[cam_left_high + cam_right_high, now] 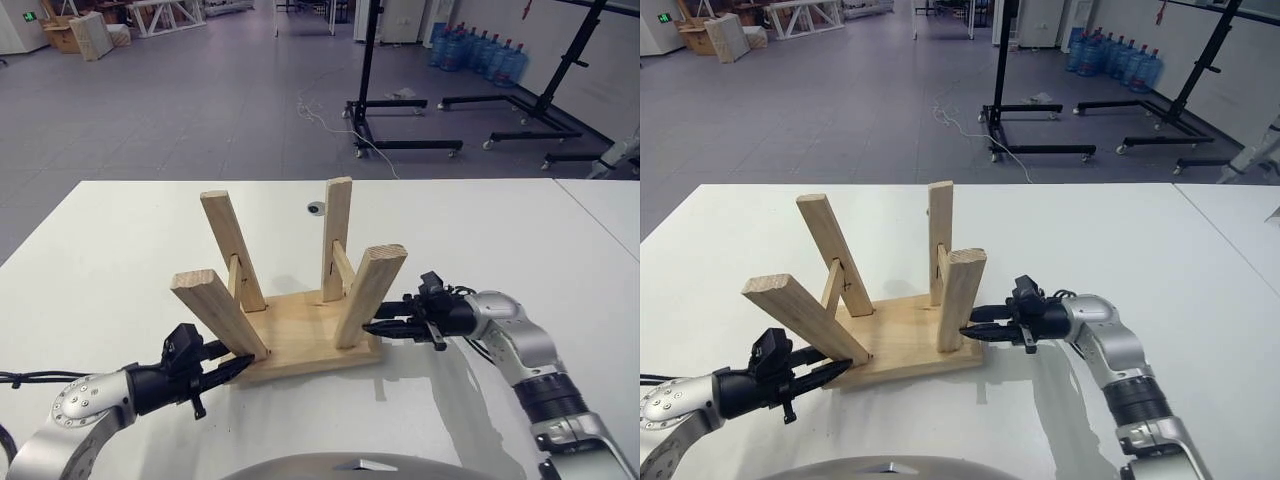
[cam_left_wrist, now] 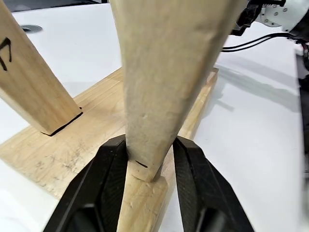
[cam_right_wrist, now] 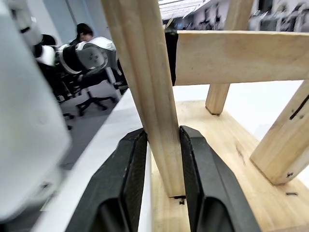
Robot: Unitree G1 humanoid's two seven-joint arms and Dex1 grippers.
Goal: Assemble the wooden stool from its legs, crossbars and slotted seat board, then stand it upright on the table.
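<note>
The wooden stool lies upside down on the white table (image 1: 110, 240), its seat board (image 1: 300, 338) flat and four legs pointing up, with crossbars (image 1: 343, 262) between the leg pairs. My left gripper (image 1: 240, 365) is at the base of the near left leg (image 1: 215, 308). In the left wrist view its fingers (image 2: 110, 179) press both sides of that leg (image 2: 159, 87), so it is shut on it. My right gripper (image 1: 376, 327) is shut on the base of the near right leg (image 1: 371, 288). In the right wrist view its fingers (image 3: 126, 186) flank that leg (image 3: 152, 87).
A small round grey object (image 1: 316, 208) lies on the table behind the stool. A second white table (image 1: 610, 210) adjoins at the right. Black wheeled frames (image 1: 400, 110) stand on the floor beyond the far edge. Bare tabletop surrounds the stool.
</note>
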